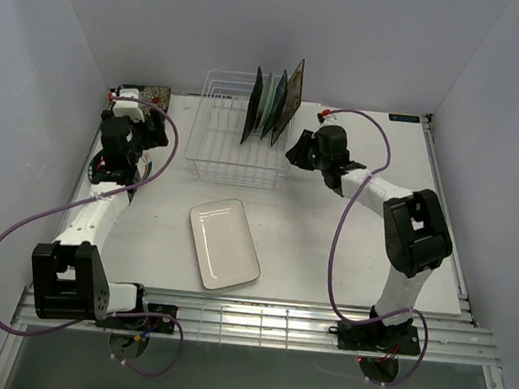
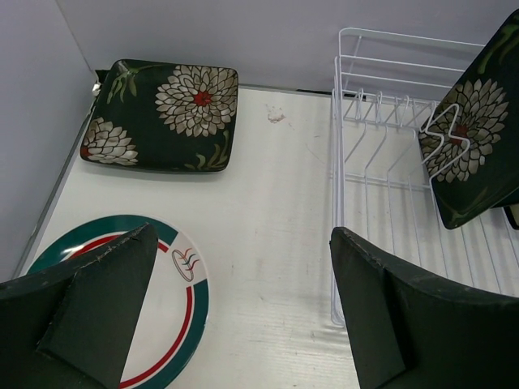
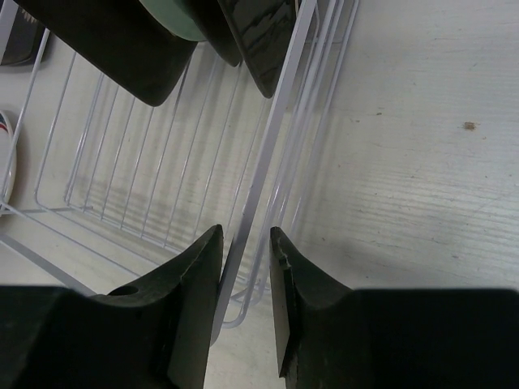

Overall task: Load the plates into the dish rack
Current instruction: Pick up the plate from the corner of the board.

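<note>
Table (image 1: 346, 249): white top, walled on three sides, two arms mounted at its near edge. Dish rack (image 1: 219, 140): white wire basket at the far middle of the table, bare upright prongs in its left part, plates in its right end. Standing plates (image 1: 270, 108): four, on edge in the right-hand slots of the dish rack, close side by side; the rightmost plate (image 1: 294, 89) is dark, square and floral, tilted a little to the right and rising above the rim; a mint-green plate (image 3: 174, 20) shows between dark neighbours in the right wrist view. White rectangular plate (image 1: 224, 244): flat on the table, near middle, well apart from the dish rack. Dark floral plate (image 2: 162, 113): square, flat in the far left corner, apart from the rack. Round plate (image 2: 174, 279): white with teal rim and red ring, flat at the left edge, nearer than the dark floral plate, partly hidden behind one finger of the left wrist view. Left gripper (image 2: 243, 239): hangs over the left side of the table above the round plate, fingers spread wide, nothing between them. Right gripper (image 3: 243, 239): at the near right corner of the dish rack, fingers drawn narrow on either side of the rack's wire rim; whether they pinch the wire cannot be told
</note>
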Robot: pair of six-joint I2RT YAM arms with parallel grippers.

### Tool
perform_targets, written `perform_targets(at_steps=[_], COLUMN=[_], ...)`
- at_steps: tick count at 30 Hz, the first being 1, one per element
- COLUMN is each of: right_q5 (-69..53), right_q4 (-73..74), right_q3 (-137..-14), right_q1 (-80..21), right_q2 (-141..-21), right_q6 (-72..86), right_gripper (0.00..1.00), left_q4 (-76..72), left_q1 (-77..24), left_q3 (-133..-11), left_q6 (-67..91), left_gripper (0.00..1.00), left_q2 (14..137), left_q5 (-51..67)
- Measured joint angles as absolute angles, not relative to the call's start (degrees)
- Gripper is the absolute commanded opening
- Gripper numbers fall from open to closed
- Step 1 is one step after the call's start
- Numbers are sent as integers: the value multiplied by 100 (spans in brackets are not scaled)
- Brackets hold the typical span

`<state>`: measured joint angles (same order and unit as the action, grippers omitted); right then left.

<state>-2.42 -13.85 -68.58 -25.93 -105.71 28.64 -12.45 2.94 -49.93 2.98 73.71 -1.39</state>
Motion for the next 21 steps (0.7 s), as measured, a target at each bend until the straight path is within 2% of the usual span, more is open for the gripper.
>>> perform_targets(at_steps=[13,14,18,21], right_q5=[-423,-434,-471,-517], right_q4=[-1387,-1387,-1380,-1319], right_q3=[-6858,-6858,-6858,-6943], right_q1=[-2449,-2436,-2359,-2290], right_q2=[-10569,-10569,-10569,-10569], right_q6=[2856,2856,2818,2744], right_gripper=[35,37,55,59], left_q4=[-1247,-1247,-1247,-1245], left_q1=[370,370,399,405], left_q3=[-4993,-4993,-4993,-4993], left_q6=[298,296,252,174], left_gripper=[98,98,98,98], left_q2=[7382,7382,7387,7446], left_q5=[-154,-154,-176,-296])
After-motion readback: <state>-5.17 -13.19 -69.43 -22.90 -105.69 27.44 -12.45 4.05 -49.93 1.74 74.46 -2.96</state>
